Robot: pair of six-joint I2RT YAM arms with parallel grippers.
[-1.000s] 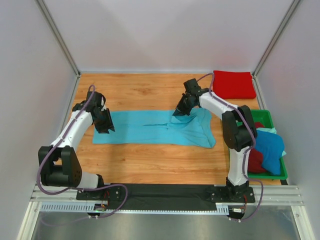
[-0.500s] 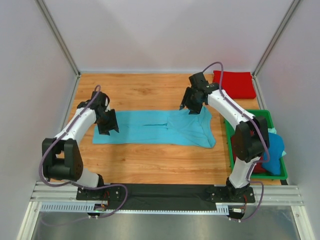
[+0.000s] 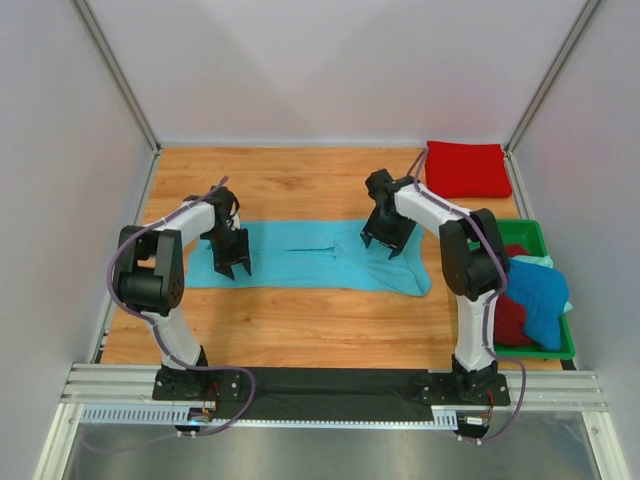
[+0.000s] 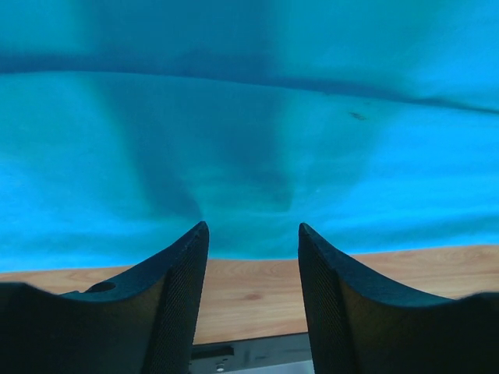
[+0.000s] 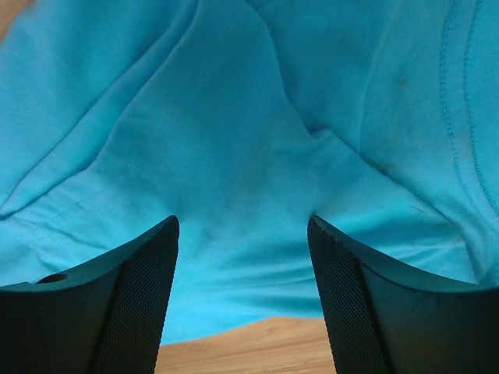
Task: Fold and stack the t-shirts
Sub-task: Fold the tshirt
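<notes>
A light turquoise t-shirt (image 3: 310,256) lies spread in a long band across the middle of the wooden table, its right end folded over and rumpled. My left gripper (image 3: 232,266) hovers over the shirt's left part near its front edge, open; in the left wrist view the left gripper (image 4: 253,230) has only cloth (image 4: 249,140) and wood beyond its fingers. My right gripper (image 3: 385,243) stands open over the folded right part; in the right wrist view the right gripper (image 5: 242,226) holds nothing above the wrinkled cloth (image 5: 257,140). A bright red t-shirt (image 3: 466,168) lies folded at the back right.
A green tray (image 3: 530,227) sits at the right edge, holding a deeper blue t-shirt (image 3: 540,295) and a dark red t-shirt (image 3: 510,322). White walls enclose the table on three sides. A black rail (image 3: 330,380) runs along the near edge by the arm bases.
My right gripper has opened, let go of the turquoise cloth and moved nearer over the fold. The left gripper opened wider and moved right towards the shirt's front edge.
</notes>
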